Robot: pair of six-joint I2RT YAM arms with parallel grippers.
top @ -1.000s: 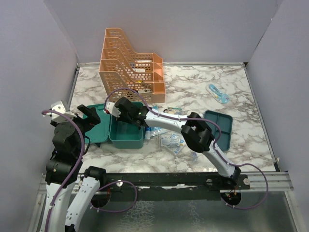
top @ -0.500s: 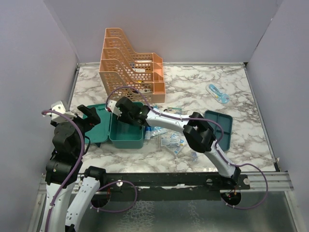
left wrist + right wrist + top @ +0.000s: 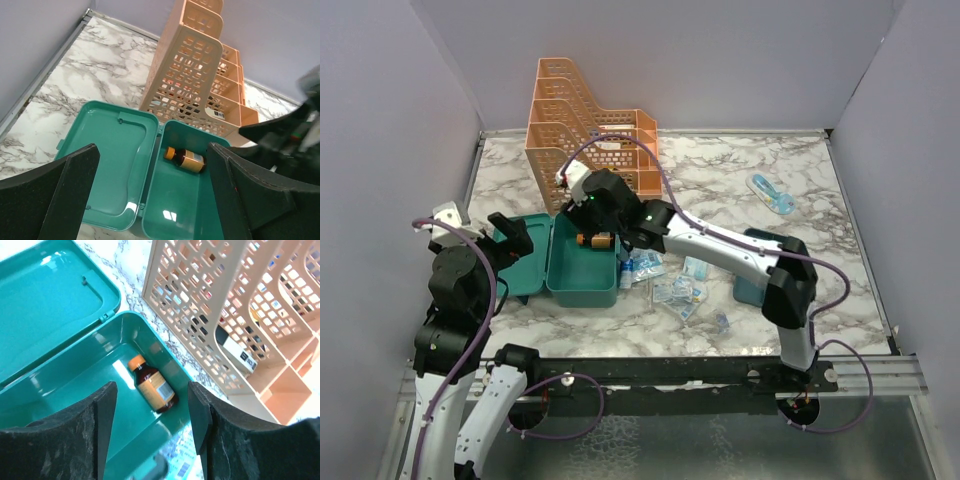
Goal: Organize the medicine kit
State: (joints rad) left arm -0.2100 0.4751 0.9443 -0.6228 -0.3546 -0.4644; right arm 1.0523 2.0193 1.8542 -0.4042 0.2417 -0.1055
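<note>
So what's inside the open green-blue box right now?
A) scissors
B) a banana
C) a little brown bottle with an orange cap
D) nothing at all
C: a brown bottle with an orange cap lies on its side on the floor of the open teal box.
</note>
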